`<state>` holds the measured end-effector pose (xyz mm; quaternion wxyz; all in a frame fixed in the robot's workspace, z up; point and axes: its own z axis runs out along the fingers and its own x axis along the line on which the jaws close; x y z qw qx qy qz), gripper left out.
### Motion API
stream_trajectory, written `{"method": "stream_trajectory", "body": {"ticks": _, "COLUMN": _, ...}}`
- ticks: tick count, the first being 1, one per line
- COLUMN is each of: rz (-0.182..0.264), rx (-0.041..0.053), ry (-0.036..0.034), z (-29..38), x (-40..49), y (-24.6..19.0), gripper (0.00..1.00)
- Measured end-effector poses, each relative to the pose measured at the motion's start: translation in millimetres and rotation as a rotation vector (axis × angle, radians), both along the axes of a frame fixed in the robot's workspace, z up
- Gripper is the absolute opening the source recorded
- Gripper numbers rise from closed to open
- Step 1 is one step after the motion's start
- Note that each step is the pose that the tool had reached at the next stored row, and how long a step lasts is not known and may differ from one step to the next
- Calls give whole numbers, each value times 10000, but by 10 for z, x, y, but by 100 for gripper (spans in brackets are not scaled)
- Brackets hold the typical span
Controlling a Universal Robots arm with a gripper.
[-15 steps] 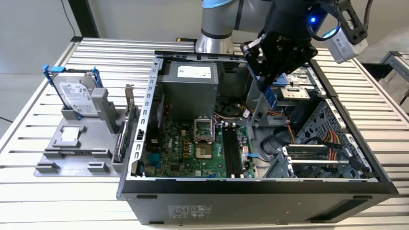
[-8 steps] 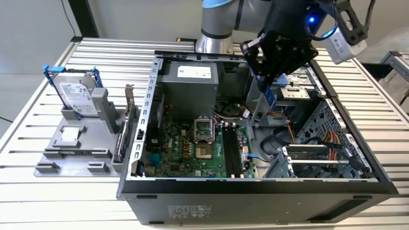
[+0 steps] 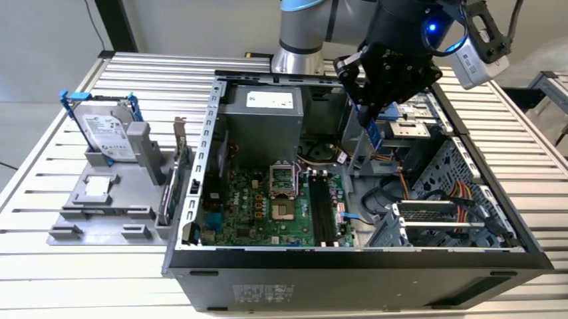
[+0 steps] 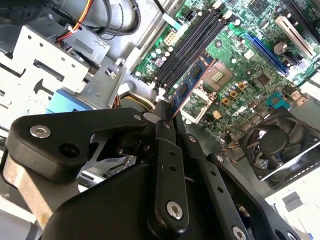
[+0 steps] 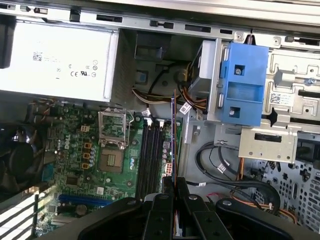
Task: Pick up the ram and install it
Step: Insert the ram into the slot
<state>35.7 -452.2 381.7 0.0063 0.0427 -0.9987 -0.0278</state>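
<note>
My gripper (image 3: 369, 106) hangs over the open computer case, shut on the ram (image 3: 374, 131), a thin, long stick that points down toward the motherboard. In the second wrist view the ram (image 4: 193, 79) sticks out from between the black fingers (image 4: 165, 131), above the board and clear of it. The first wrist view has the ram (image 5: 173, 135) edge-on, reaching out from the gripper (image 5: 173, 183) and lined up just beside the row of black memory slots (image 5: 152, 155). These memory slots (image 3: 321, 211) lie lower in the case, to the exterior view's left of the gripper.
A silver hard drive (image 3: 106, 129) with blue rails stands on a grey fixture (image 3: 98, 212) at the exterior view's left, next to an upright card (image 3: 177, 169). Inside the case are a power supply (image 3: 262, 116), a CPU socket (image 3: 282, 179), a blue bracket (image 5: 243, 85), cables and a fan (image 4: 280, 145).
</note>
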Motion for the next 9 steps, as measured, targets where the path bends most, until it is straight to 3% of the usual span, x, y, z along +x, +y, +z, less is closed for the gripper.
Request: {"method": "stream_trajectory", "body": {"ticks": 9, "rz": 1, "rx": 2, "ry": -1, "z": -14, "x": 37, "y": -24, "gripper": 0}}
